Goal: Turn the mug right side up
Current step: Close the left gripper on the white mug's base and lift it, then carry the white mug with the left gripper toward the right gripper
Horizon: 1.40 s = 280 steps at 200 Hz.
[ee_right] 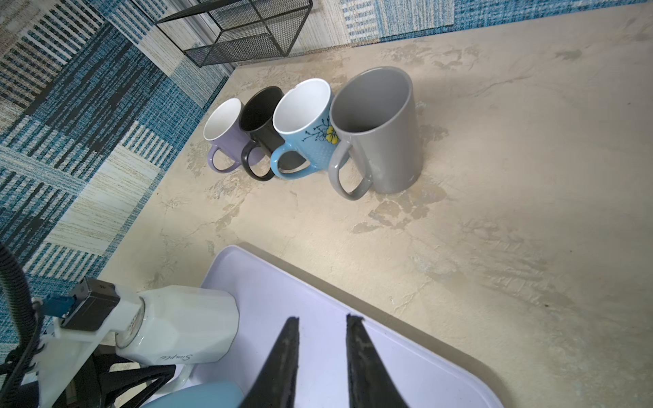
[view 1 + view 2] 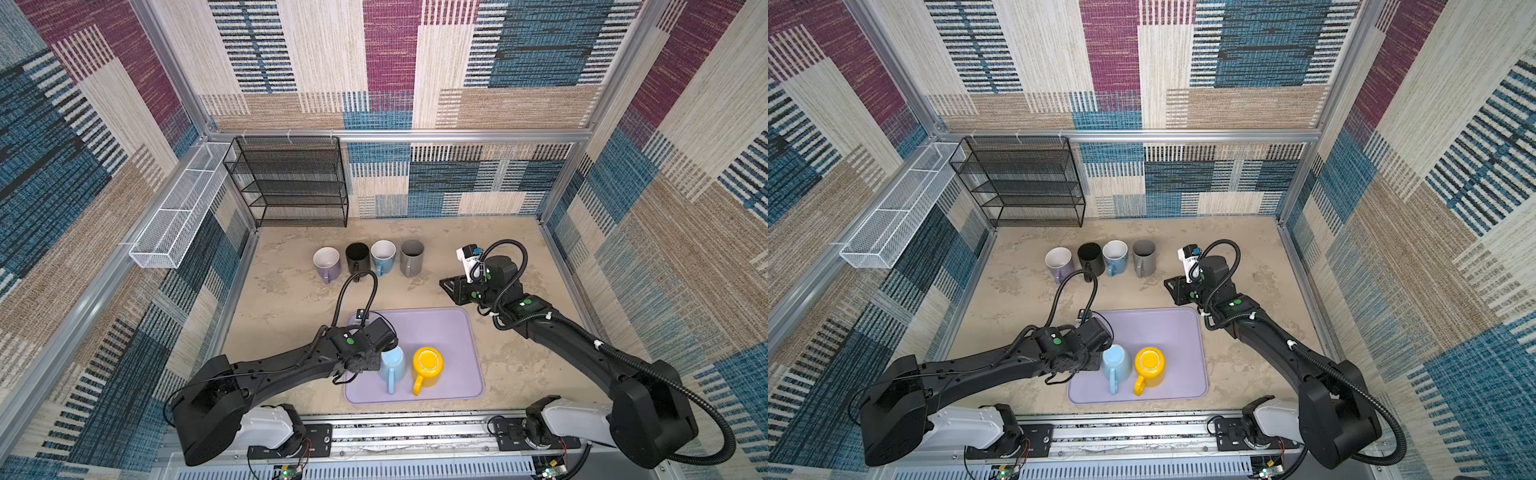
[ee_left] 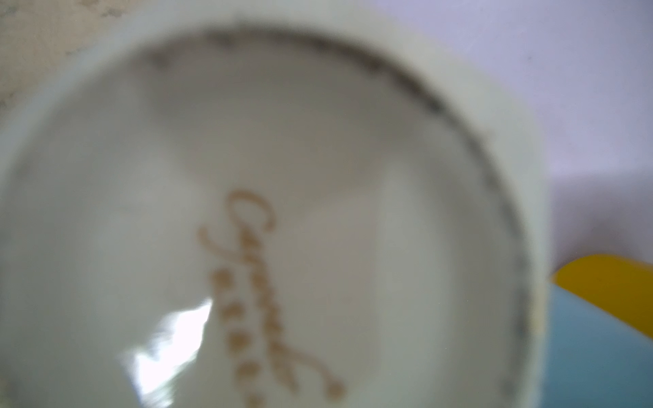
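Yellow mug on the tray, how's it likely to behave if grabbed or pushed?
The yellow mug looks glazed and shiny, so probably stiff, slippery and breakable if dropped. It appears to stand mouth down on the tray, so it should slide rather than tip. Its side handle may make it swing when pushed.

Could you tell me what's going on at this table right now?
The left arm is down at a white mug at the tray edge; the mug's base fills its wrist view, and whether its jaws have closed on it cannot be seen. A light blue mug and a yellow mug sit base-up on the tray. Four mugs stand upright in a row behind. The right arm hangs beside the tray, jaws parted and empty.
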Each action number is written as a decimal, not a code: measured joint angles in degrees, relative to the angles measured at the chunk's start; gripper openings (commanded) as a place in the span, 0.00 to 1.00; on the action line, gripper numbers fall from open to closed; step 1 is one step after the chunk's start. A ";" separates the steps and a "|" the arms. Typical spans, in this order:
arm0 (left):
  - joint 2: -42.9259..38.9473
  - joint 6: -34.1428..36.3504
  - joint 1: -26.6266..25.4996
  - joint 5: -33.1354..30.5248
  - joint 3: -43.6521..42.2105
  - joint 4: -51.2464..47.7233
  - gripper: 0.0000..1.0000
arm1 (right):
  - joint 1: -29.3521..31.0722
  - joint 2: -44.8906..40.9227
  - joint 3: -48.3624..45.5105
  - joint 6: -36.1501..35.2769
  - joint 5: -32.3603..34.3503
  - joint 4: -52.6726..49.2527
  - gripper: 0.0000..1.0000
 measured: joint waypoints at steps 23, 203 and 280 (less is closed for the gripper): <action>0.07 0.02 0.04 -0.04 0.17 -0.07 0.18 | 0.00 0.04 0.00 0.00 0.00 0.00 0.27; -3.50 6.47 3.89 1.84 4.13 -4.52 0.00 | 0.00 0.04 -0.37 0.02 0.00 0.02 0.27; -8.22 12.39 9.77 9.75 4.46 -3.30 0.00 | 0.00 -0.13 -0.79 0.04 0.02 0.07 0.27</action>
